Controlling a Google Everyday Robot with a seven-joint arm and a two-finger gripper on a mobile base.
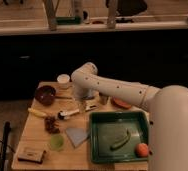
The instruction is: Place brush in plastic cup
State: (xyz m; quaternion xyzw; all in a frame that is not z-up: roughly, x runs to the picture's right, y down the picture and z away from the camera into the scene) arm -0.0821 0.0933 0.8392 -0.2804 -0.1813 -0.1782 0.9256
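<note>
Seeing the hand [90, 104] low over the surface [37, 136], just beside the brush [69, 114] handle, its jaws open. Plastic cup [57, 143] apart, toward front.

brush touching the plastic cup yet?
Apart. The camera view shows bare table between the brush and the plastic cup. The gripper hangs near the end of the brush's handle.
</note>
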